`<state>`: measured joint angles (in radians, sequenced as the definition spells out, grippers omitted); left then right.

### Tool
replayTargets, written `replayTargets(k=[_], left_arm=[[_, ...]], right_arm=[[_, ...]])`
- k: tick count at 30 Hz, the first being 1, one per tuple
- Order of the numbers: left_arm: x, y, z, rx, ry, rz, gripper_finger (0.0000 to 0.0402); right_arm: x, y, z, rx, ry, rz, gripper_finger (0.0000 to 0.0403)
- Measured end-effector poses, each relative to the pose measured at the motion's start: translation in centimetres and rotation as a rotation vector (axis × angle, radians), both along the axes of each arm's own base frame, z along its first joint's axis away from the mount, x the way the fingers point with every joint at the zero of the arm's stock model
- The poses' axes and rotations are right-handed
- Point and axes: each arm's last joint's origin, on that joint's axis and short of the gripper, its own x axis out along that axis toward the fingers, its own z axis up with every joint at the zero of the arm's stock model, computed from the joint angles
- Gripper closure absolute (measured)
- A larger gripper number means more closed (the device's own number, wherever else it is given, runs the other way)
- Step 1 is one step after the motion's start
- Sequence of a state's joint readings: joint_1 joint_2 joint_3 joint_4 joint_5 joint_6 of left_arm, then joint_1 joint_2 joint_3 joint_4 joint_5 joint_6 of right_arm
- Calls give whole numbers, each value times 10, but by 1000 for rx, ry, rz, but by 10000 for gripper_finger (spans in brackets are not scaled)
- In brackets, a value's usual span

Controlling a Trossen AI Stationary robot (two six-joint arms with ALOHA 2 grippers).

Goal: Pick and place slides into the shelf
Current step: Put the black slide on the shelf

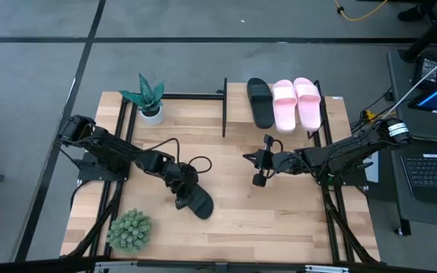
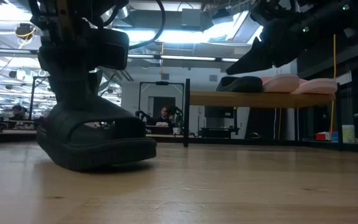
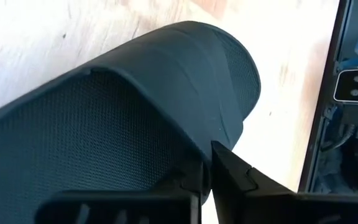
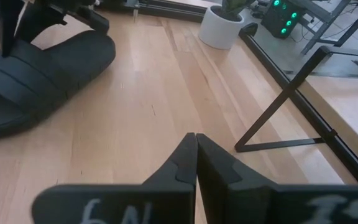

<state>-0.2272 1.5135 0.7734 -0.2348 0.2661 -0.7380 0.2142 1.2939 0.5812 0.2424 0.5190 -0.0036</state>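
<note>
One black slide [image 1: 197, 202] lies sole-down on the table near its near edge, and it looms large in the low view [image 2: 98, 140]. My left gripper [image 1: 179, 184] stands at its strap, shut on it. The shelf [image 1: 237, 114] is at the table's far right. On its board lie another black slide [image 1: 260, 102] and the two pale pink slides [image 1: 284, 105] [image 1: 307, 102], side by side. My right gripper [image 1: 258, 163] hovers mid-table in front of the shelf, shut [image 4: 195, 155] and holding nothing. My left gripper holds the black slide by the side edge of its strap, coming from above and slanting in from the table's left. One finger [image 3: 229, 171] lies against the slide's side edge [image 3: 197, 146]. The slide itself hides the other finger. The slide's sole [image 2: 104, 163] rests on the table.
A potted plant [image 1: 150, 98] stands at the far left and a spiky green ball plant [image 1: 130, 230] at the near left corner. Black frame rails [image 1: 124, 121] run along both table sides. A laptop [image 1: 431, 171] sits off the right edge. A person [image 2: 163, 115] shows far behind.
</note>
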Motion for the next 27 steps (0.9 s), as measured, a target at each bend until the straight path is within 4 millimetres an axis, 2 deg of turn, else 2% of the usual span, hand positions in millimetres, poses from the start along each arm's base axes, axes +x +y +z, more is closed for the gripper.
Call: replayTargets(k=[5, 9, 18, 27], left_arm=[[0, 3, 1, 21, -24, -16, 396], [2, 15, 7, 89, -74, 31, 397], [-2, 52, 41, 364, -276, 204, 399], [2, 70, 65, 546, -466, 292, 400]], right_arm=[[0, 0, 0, -1, 1, 0, 393], [0, 0, 0, -1, 0, 0, 393], [0, 0, 0, -1, -2, -1, 393], [2, 0, 4, 7, -48, -1, 393]])
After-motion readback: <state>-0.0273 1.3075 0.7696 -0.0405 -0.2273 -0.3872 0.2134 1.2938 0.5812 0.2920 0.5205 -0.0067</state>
